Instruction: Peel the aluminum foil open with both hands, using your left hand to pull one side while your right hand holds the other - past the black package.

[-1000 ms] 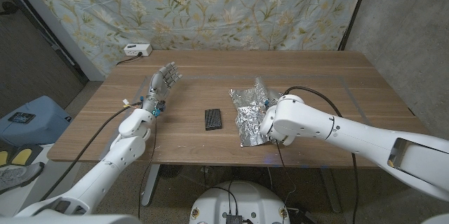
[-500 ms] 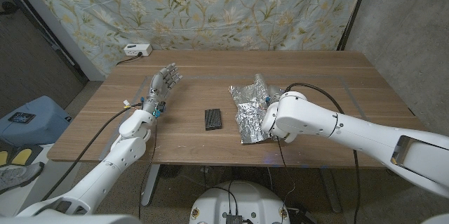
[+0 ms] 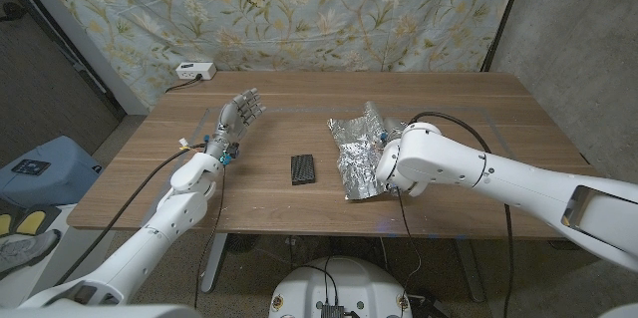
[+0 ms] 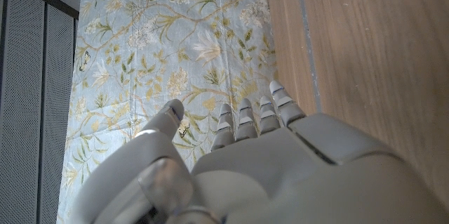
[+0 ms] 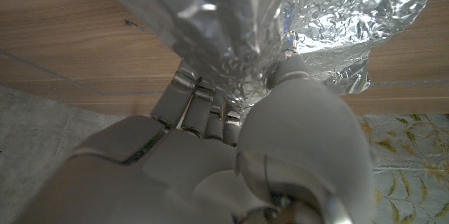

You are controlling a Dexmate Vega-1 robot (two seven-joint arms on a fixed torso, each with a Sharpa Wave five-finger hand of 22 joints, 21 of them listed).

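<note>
Lying crumpled on the wooden table (image 3: 478, 109), just right of the head view's centre, the aluminum foil (image 3: 354, 154) spreads from a raised back fold down to a shiny sheet near the table's front edge. The right hand (image 5: 231, 147) reaches into it from the foil's right side; in the right wrist view its fingers (image 5: 189, 101) run up under a lifted flap of foil while the thumb presses the flap from the other side, so the foil is pinched between them. In the head view the white forearm hides this hand.

The black package (image 3: 303, 168) lies flat at the middle of the head view, just left of the foil and apart from it.

The left hand (image 3: 237, 116) is raised over the table in the left-centre of the head view, well apart from foil and package, fingers spread and holding nothing.
</note>
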